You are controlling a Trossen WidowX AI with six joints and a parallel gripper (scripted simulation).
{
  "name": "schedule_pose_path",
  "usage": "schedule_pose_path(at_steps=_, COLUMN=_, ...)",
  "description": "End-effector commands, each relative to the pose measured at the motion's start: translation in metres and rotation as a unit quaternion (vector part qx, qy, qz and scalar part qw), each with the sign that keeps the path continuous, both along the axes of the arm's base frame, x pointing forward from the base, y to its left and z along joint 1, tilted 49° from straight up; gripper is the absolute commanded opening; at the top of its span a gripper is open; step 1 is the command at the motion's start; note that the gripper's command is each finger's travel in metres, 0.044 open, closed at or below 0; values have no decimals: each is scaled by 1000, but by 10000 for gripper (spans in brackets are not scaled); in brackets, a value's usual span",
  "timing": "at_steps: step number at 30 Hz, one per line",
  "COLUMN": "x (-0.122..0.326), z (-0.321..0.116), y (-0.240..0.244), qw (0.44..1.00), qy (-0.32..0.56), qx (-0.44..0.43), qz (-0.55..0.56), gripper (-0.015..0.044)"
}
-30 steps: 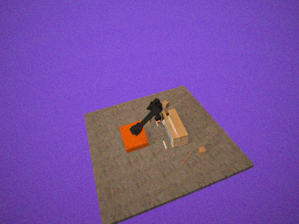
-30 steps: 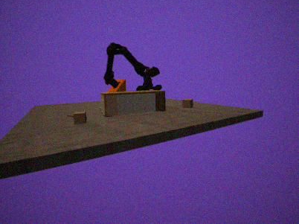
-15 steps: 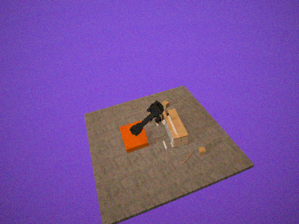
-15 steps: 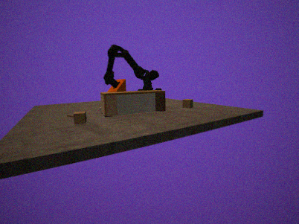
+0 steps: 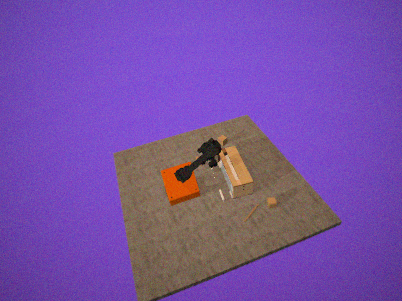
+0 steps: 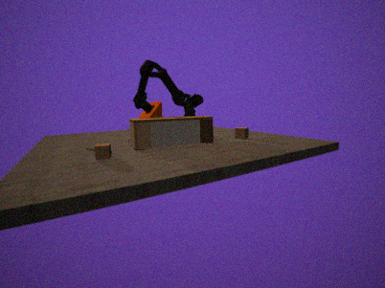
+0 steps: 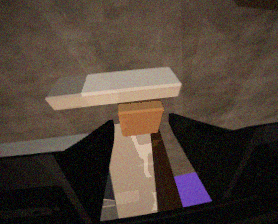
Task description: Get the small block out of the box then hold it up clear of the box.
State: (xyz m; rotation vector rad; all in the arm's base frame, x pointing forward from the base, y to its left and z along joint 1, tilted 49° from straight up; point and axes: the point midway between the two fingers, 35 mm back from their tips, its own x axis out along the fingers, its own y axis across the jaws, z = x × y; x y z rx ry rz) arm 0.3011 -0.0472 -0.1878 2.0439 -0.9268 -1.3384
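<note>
The box (image 5: 241, 168) (image 6: 142, 135) stands upright on the table; its pale inner surface (image 7: 131, 172) and dark side wall (image 7: 165, 177) show in the wrist view. A small orange block (image 7: 141, 120) appears at the far end of that pale surface, close to a long pale bar (image 7: 132, 83). Whether it touches the bar or what it rests on cannot be told. My gripper (image 5: 219, 159) (image 6: 190, 114) (image 7: 141, 120) is open, low at the box's far end in the top view. Its fingertips appear on either side of the orange block, with nothing gripped. The arm hides this block in the top view.
One loose wooden block (image 5: 271, 202) (image 6: 102, 151) lies near a thin stick (image 5: 251, 212). Another wooden block (image 5: 222, 139) (image 6: 241, 133) lies beyond the gripper's end of the box. A small white strip (image 5: 222, 194) lies between the box and the orange base (image 5: 180, 189).
</note>
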Motion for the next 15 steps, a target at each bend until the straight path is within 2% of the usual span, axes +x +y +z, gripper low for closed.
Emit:
schedule_pose_path(at_steps=1, x=-5, z=-3, y=-4, qw=1000, qy=7, qx=-4, qz=1, gripper=285)
schedule_pose_path(at_steps=9, x=-5, z=-3, y=-4, qw=1000, qy=7, qx=-4, qz=1, gripper=75)
schedule_pose_path(at_steps=11, x=-5, z=-3, y=-4, qw=1000, qy=7, qx=-4, qz=1, gripper=62)
schedule_pose_path(at_steps=13, x=-1, z=-2, y=-1, qw=1000, qy=-1, qx=4, qz=0, gripper=9)
schedule_pose_path(at_steps=15, x=2, z=2, y=6, qw=1000, qy=-4, qx=9, qz=0, gripper=0)
